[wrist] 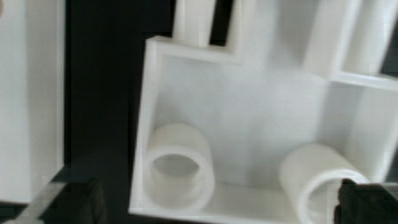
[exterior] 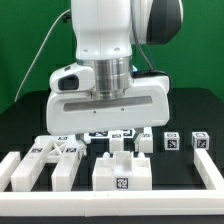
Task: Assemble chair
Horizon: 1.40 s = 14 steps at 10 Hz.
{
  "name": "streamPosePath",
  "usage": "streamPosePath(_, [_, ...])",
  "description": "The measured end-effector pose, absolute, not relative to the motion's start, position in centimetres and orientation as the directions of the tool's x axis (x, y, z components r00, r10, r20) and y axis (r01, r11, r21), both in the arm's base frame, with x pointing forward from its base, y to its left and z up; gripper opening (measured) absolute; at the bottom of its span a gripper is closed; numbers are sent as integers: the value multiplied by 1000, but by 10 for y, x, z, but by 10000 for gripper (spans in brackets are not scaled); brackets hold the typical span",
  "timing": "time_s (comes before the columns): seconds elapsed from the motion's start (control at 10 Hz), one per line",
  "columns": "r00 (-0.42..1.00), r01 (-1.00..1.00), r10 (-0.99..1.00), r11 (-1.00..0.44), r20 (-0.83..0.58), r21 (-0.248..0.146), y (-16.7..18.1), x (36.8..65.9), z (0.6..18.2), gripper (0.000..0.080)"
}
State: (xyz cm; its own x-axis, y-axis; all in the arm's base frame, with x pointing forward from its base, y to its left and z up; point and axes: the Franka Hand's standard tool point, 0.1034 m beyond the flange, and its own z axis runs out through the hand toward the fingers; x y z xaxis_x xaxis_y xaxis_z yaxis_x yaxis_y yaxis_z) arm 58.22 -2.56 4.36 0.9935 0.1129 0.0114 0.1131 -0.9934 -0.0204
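Observation:
The chair lies in loose white tagged pieces along the front of the table. A blocky piece (exterior: 121,172) stands front centre, two bars (exterior: 47,158) lie at the exterior view's left, and two small cubes (exterior: 172,143) stand at its right. My gripper (exterior: 110,125) hangs low behind the front pieces. In the wrist view a flat white plate (wrist: 231,100) with two round sockets (wrist: 176,166) fills the picture. My gripper (wrist: 222,205) is open. Its dark fingertips (wrist: 80,200) show at either side of the plate's socket end, and I cannot tell whether they touch it.
Low white border rails (exterior: 110,207) run along the front and both sides of the black table. A white chair piece (exterior: 103,134) lies under the gripper. The arm's big body hides the table's back.

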Motion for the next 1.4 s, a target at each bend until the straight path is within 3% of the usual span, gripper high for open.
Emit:
streamPosePath(0.2, [987, 161, 161, -987, 15, -19, -32, 579, 25, 650])
streamPosePath(0.4, [985, 174, 174, -985, 19, -19, -32, 579, 23, 650])
streamPosePath(0.5, [985, 174, 174, -984, 18, -19, -32, 579, 23, 559])
streamPosePath(0.7, [985, 175, 174, -984, 18, -19, -32, 579, 23, 228])
streamPosePath(0.8, [985, 175, 174, -984, 17, -19, -32, 579, 23, 228])
streamPosePath(0.9, [984, 175, 175, -984, 18, -19, -32, 579, 23, 95])
streamPosePath(1.0, [984, 175, 175, -984, 17, -19, -32, 579, 23, 29])
streamPosePath(1.4, [984, 175, 175, -984, 17, -19, -32, 579, 23, 29])
